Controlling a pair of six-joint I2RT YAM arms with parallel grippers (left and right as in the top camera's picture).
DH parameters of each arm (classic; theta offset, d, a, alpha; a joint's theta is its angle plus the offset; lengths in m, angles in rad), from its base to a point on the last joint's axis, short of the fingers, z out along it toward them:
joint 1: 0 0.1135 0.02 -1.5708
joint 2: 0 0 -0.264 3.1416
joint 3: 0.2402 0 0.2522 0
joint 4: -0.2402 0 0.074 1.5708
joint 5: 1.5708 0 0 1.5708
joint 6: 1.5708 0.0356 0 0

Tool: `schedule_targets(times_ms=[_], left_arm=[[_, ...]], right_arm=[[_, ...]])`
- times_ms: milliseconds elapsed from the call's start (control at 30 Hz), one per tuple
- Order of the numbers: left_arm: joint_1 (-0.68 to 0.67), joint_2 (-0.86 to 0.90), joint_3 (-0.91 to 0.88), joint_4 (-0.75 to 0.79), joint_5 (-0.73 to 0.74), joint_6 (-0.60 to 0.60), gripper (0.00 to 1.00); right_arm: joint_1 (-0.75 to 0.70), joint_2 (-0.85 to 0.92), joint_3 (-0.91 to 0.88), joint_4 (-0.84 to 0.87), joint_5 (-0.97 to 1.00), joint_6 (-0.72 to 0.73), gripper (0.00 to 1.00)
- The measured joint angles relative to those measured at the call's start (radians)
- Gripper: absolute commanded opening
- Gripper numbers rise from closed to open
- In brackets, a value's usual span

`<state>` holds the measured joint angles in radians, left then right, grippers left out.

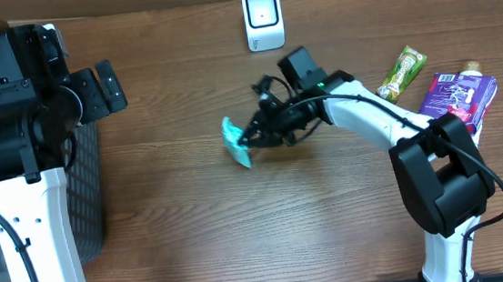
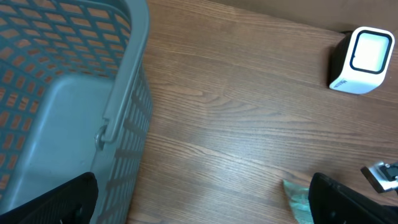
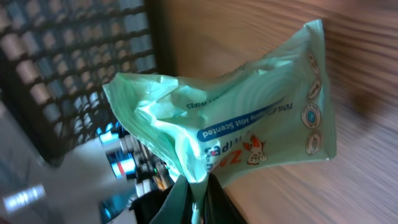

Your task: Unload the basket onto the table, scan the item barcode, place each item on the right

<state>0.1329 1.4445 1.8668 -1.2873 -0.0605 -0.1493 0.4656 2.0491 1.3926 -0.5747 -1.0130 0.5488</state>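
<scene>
Wipes pack (image 1: 236, 142) is hanging from the right gripper (image 1: 250, 139) over the middle of the table (image 1: 196, 237), in front of the white scanner (image 1: 263, 18) and a little to its left, well apart from it. From overhead it is showing as a small teal-green sliver standing on edge. In the right wrist view the pack (image 3: 249, 118) is filling most of the picture: a soft, pale green pouch, creased and puckering where it is gripped, smoother toward its far end. A blue band with white lettering reading "Mist Scented" is running across its face, with "WIPES" in small print above the band, larger red lettering beside a small cartoon figure below it, and a row of round icons along the far sealed edge. The print is appearing upside down in this view. Whether the far edge is touching the wood cannot be told.

The right gripper's fingers (image 3: 214, 196) are pressing together on a crumpled corner of the pouch, pinching the film between them.

The left gripper (image 1: 101, 88) is hovering at the table's left side over the edge of the mesh basket (image 2: 134, 74), its fingers spreading wide and gripping nothing.

A green snack bar (image 1: 401, 71) and a purple pack (image 1: 456, 96) are lying at the right side of the table, beyond the right arm's elbow.
</scene>
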Motion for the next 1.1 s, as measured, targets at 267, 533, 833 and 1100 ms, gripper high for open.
schedule_targets(times_ms=[267, 533, 833, 1100], left_arm=[[0.0, 0.0, 0.0, 0.0, 0.0, 0.0, 1.0], [0.0, 0.0, 0.0, 0.0, 0.0, 0.0, 0.99], [0.0, 0.0, 0.0, 0.0, 0.0, 0.0, 0.99], [0.0, 0.0, 0.0, 0.0, 0.0, 0.0, 1.0]], right_arm=[[-0.093, -0.001, -0.045, -0.072, 0.182, 0.047, 0.17], [-0.122, 0.0, -0.042, -0.246, 0.481, -0.07, 0.75], [-0.184, 0.0, 0.045, -0.266, 0.497, -0.281, 0.95], [-0.098, 0.024, -0.017, -0.027, 0.412, -0.234, 0.71]])
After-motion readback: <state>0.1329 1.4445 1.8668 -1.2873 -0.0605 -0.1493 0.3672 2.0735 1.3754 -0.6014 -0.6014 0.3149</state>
